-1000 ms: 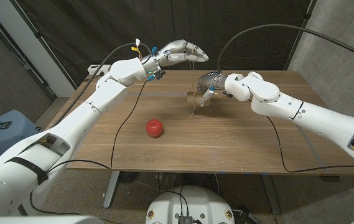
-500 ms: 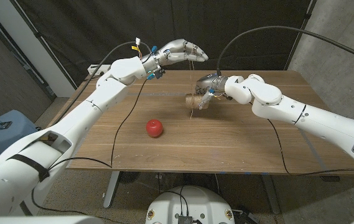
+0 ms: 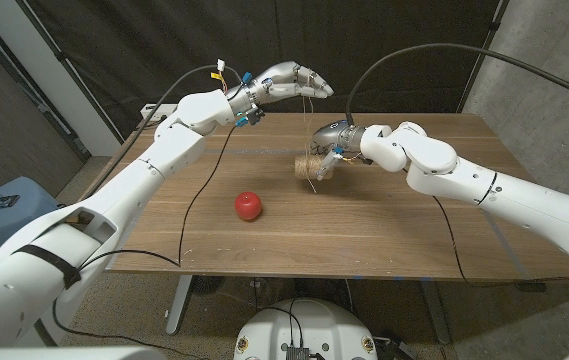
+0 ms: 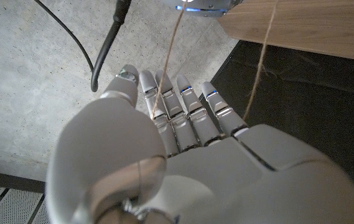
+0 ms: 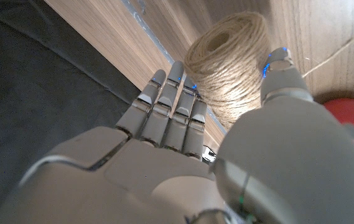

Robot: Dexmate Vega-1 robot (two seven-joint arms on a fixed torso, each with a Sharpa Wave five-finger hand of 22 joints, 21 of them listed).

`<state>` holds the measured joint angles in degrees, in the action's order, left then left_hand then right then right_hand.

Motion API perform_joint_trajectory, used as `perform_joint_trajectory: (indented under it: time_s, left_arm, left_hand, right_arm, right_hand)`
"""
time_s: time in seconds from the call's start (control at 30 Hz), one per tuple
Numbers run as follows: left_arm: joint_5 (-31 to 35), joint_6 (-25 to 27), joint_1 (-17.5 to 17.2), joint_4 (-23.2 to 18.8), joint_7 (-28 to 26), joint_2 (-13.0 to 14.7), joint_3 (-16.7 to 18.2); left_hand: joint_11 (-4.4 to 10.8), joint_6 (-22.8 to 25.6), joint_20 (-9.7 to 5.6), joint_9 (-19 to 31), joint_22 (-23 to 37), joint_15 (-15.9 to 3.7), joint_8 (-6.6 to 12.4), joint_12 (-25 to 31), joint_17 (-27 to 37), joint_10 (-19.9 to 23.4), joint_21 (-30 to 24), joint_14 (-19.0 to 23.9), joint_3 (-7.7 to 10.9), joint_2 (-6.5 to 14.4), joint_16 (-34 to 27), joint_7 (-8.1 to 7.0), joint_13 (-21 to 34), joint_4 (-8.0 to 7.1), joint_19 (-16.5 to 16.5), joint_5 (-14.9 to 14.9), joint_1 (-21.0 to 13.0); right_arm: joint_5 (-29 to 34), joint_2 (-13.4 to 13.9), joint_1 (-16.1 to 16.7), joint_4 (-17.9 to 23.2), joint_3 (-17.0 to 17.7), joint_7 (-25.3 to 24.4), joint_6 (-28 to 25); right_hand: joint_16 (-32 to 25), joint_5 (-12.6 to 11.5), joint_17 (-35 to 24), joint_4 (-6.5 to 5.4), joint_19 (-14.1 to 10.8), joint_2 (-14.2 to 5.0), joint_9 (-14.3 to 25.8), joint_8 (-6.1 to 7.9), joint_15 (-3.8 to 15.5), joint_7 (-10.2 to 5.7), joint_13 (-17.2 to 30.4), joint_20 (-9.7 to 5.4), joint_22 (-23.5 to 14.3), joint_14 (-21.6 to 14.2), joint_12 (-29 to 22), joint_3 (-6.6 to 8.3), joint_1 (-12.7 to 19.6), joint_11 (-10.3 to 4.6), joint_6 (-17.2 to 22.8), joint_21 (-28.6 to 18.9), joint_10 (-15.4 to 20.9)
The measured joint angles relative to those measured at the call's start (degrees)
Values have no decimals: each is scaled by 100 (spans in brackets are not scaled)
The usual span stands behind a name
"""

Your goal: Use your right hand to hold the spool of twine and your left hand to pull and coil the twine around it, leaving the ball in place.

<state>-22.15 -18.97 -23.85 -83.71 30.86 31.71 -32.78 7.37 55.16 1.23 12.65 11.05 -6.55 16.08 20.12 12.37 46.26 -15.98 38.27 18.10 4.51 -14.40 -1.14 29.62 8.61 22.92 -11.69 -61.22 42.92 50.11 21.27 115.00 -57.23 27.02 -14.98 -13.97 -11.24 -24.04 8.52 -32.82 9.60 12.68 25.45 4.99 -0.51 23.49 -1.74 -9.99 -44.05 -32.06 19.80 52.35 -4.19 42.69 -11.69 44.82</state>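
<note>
**Twine drawn up, coil not yet laid**

From the head view, your right hand (image 3: 330, 135) sits at the spool of twine (image 3: 309, 164) near the table's (image 3: 384, 230) far middle, fingers reaching over its top; whether they actually clamp it is hard to tell from here. Your left hand (image 3: 299, 82) is raised well above the table's far edge, fingers held together and extended, with a strand of twine (image 3: 313, 125) running from it down to the spool. One red ball (image 3: 249, 206) rests nearer you, well apart from the spool and untouched. Count: one spool, one ball, one strand in play.

In the left wrist view, your left hand (image 4: 183, 149) shows its fingers pressed side by side, and the twine (image 4: 167, 62) crosses over them and runs on past the thumb; a second run of twine hangs beside it. It looks draped or lightly caught rather than plainly pinched.

In the right wrist view, your right hand (image 5: 183, 143) has its fingers together beside the spool (image 5: 229, 65) and the thumb on the other side, bracketing it. Firm contact I cannot confirm. The ball (image 5: 351, 121) peeks behind the thumb.

You appear to be in the pull phase. Next, I judge, you need to swing the left hand around the spool while the right steadies it, staying clear of the ball.
</note>
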Motion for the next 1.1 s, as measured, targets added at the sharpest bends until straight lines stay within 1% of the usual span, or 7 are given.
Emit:
perform_joint_trajectory:
  time_s: [0.07,0.57,0.83,0.93,0.97,1.1]
  left_arm:
    - [0,-10,4,15,3,-2,-3]
    - [0,-29,9,45,-11,-1,-4]
    - [1,-30,-16,42,-33,14,-6]
    - [1,-30,-20,28,-41,21,-7]
    - [0,-30,-21,23,-41,22,-7]
    - [2,-30,-29,4,-46,31,-9]
  left_hand:
    - [0,0,0,0,0,0,0,0,0,0,0,0,0,0,0,0,0,0,0,0,0]
    - [0,0,0,0,0,0,0,-24,0,0,0,0,0,0,-1,0,27,0,0,0,0]
    - [0,0,0,0,0,0,0,-24,0,0,0,0,0,0,-1,0,27,0,0,0,0]
    - [0,0,0,-1,0,0,0,-23,0,0,0,0,0,17,-1,0,26,0,0,0,17]
    - [0,0,0,0,0,0,0,-23,0,0,0,0,0,19,-1,0,27,0,0,0,19]
    - [0,0,0,0,0,0,0,-23,0,0,0,0,0,23,21,0,26,0,0,0,23]
  right_arm:
    - [16,25,28,63,23,0,0]
    - [69,134,139,381,140,18,-14]
    - [129,223,194,544,202,73,-69]
    - [143,256,214,613,231,86,-77]
    - [148,267,220,635,240,89,-81]
    - [175,323,255,730,286,103,-98]
  right_hand:
    - [0,0,-2,0,0,0,1,0,0,11,0,0,0,0,0,0,0,27,11,0,27]
    - [44,-1,40,0,0,1,-11,-20,0,19,5,0,0,0,2,0,1,27,21,0,28]
    - [47,-23,55,0,-1,2,-34,1,-19,19,11,1,13,-21,17,0,2,27,21,0,28]
    - [47,-23,67,0,-41,2,-33,1,-19,44,11,41,13,-20,22,0,2,6,46,0,49]
    - [47,-23,67,0,-41,2,-33,1,-20,51,11,41,13,-20,23,0,2,26,53,0,70]
    - [88,-22,67,0,-40,9,-33,1,-5,51,11,41,13,-56,23,0,9,26,53,0,73]
